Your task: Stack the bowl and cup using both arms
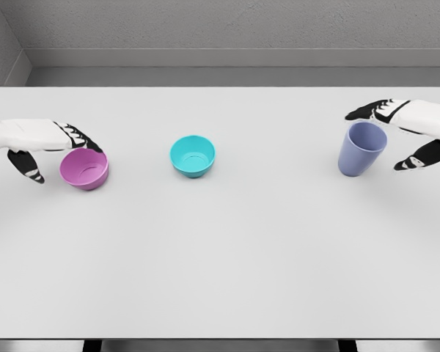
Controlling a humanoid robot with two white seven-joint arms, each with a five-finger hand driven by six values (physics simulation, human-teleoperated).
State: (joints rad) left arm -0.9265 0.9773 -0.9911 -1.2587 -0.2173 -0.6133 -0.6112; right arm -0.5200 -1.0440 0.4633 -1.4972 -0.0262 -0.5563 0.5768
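Observation:
A pink bowl [84,168] stands at the left of the white table [220,257]. My left hand [48,150] is right beside it, fingers spread over its far rim and thumb at its near left, holding nothing. A teal bowl [192,155] sits alone near the middle. At the right stands a lavender cup [361,149], upright. My right hand [396,136] flanks the cup with fingers spread above its far rim and thumb to its right, not closed on it.
A grey wall and ledge run behind the table's far edge. The table's near edge lies at the bottom of the view.

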